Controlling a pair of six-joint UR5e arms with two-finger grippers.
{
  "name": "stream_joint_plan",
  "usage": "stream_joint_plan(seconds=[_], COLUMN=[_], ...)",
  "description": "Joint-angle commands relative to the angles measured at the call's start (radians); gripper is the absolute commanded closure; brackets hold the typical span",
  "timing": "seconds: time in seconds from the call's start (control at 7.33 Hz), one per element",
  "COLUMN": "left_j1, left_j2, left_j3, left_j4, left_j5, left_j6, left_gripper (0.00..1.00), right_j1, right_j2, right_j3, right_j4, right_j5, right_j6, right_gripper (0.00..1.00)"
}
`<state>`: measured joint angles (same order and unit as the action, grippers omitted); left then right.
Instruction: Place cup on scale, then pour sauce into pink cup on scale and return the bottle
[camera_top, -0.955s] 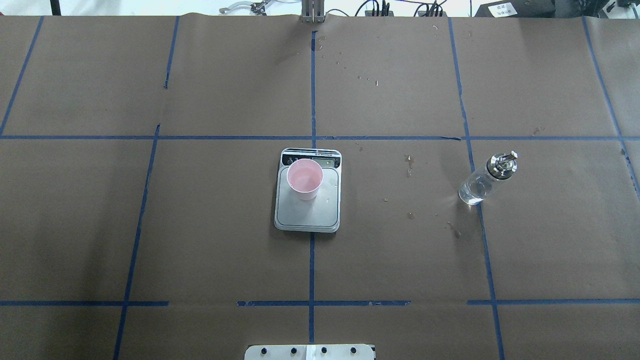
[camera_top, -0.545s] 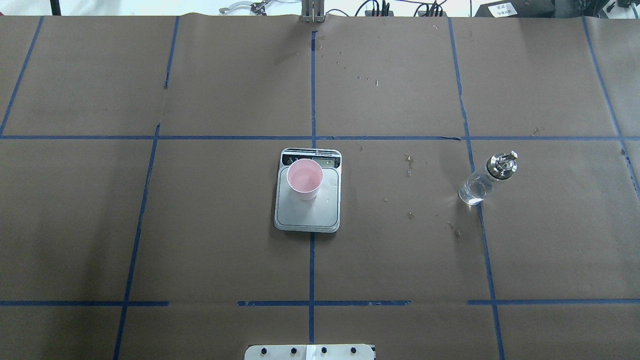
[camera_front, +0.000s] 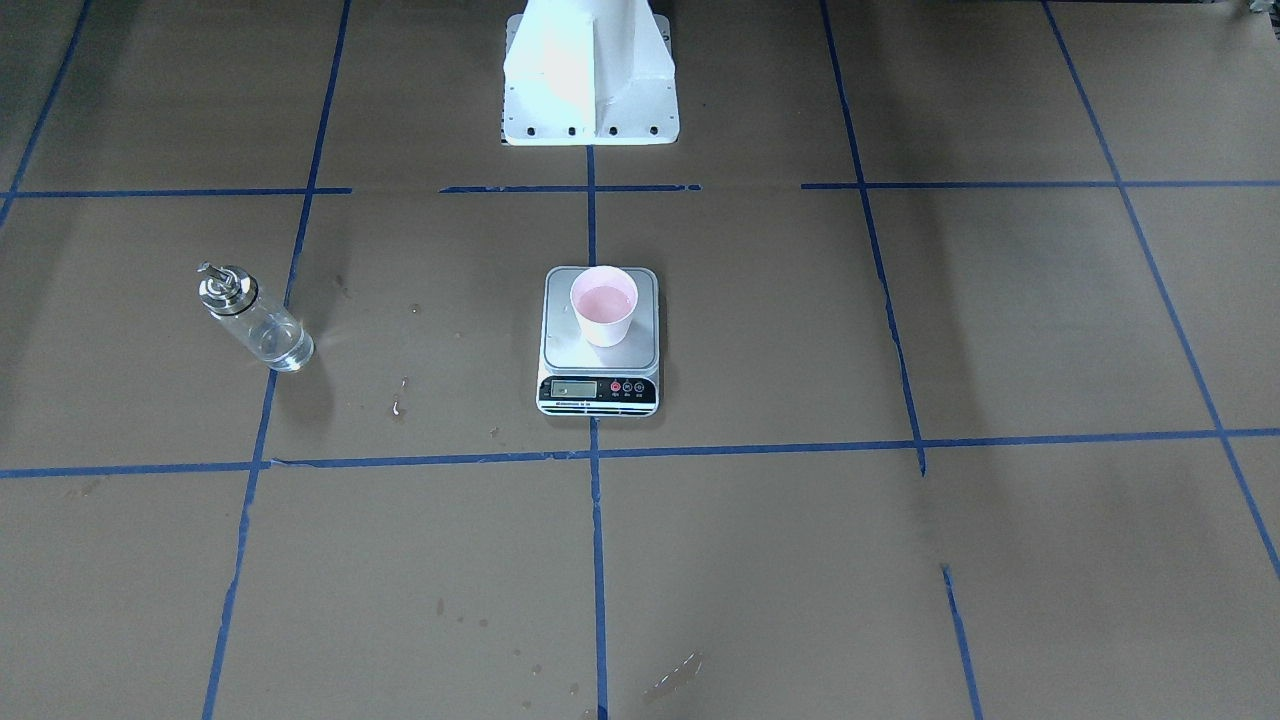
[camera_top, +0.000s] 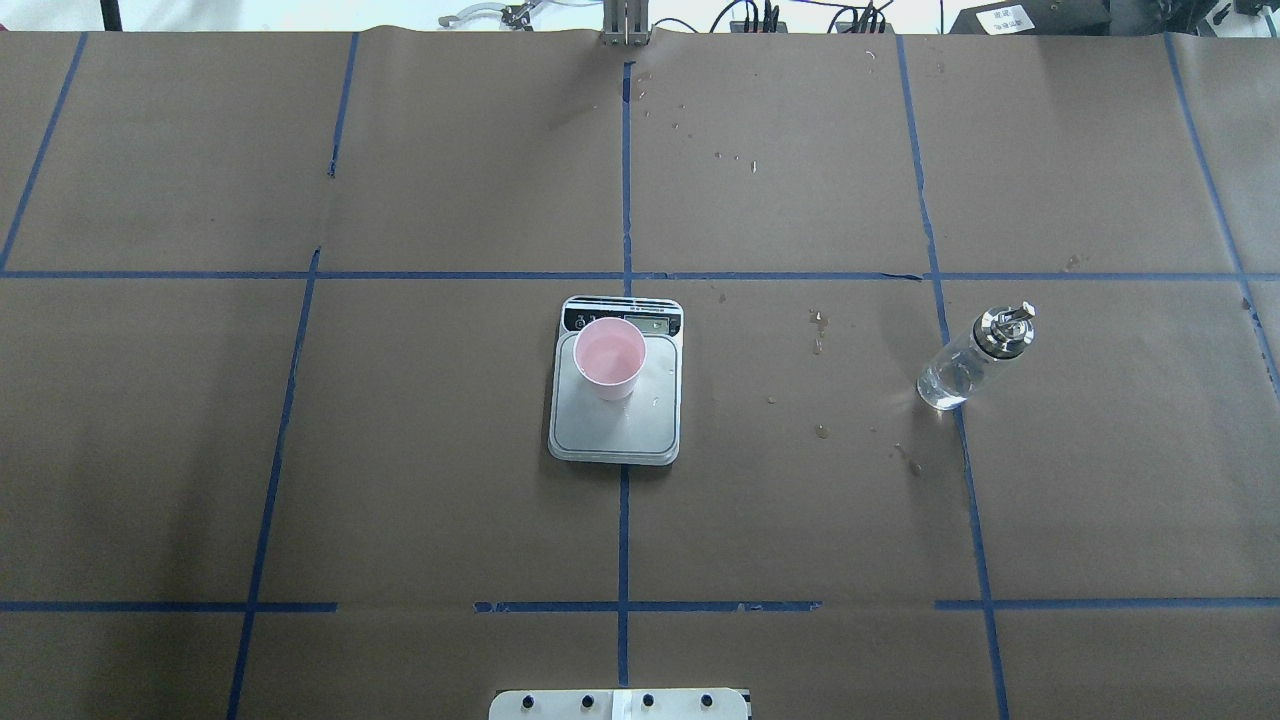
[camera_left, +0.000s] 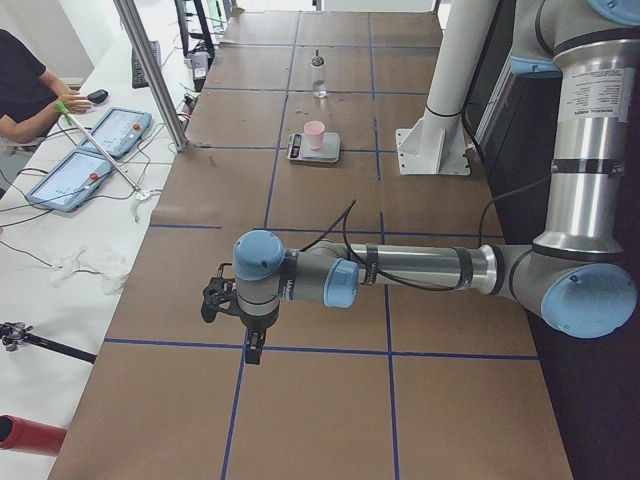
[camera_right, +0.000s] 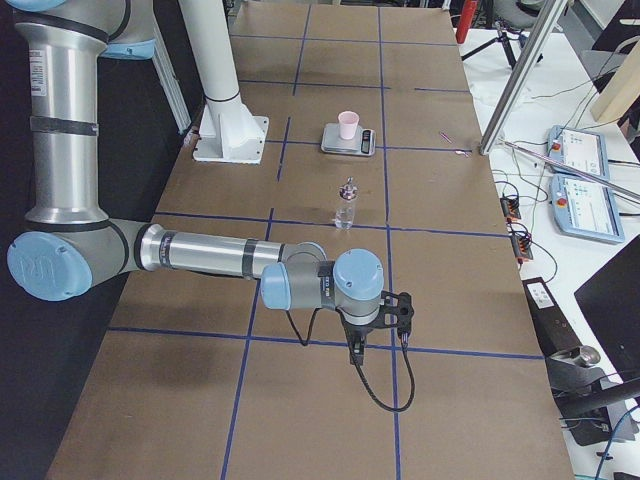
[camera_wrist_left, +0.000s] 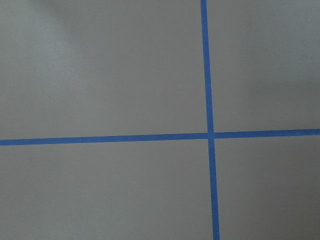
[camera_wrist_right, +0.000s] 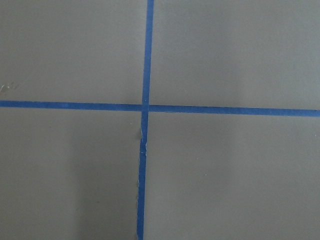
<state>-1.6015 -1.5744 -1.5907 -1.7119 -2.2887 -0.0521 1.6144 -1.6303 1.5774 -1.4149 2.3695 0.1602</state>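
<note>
The pink cup (camera_top: 609, 355) stands upright on the far part of the scale (camera_top: 615, 430), next to its display; they also show in the front view, cup (camera_front: 603, 303) on scale (camera_front: 560, 345). The glass bottle (camera_top: 965, 365) with a metal cap stands upright on the table well to the right, apart from the scale, and shows in the front view (camera_front: 255, 325). My left gripper (camera_left: 250, 348) hangs over the table's left end and my right gripper (camera_right: 356, 350) over its right end, both far from these things. I cannot tell whether either is open or shut.
Blue tape lines divide the brown paper table cover (camera_top: 400, 480). Small wet spots (camera_top: 820, 430) lie between the scale and the bottle. The robot's white base (camera_front: 590, 70) stands at the near edge. An operator (camera_left: 25, 95) sits beyond the far side.
</note>
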Motion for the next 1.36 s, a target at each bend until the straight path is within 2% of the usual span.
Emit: stream_joint_plan(seconds=[0.0,1.23], left_j1=[0.0,0.0], left_j2=[-0.001,-0.001], left_j3=[0.0,0.001], left_j4=[0.0,-0.002], left_j5=[0.0,0.0], left_j6=[0.0,0.0], left_gripper=[0.0,0.0], right_j1=[-0.001,0.001], right_j2=[0.0,-0.003], right_j3=[0.001,-0.004], right_j4=[0.002,0.002], right_j5=[0.0,0.0], right_j6=[0.035,-0.062], right_gripper=[0.0,0.0])
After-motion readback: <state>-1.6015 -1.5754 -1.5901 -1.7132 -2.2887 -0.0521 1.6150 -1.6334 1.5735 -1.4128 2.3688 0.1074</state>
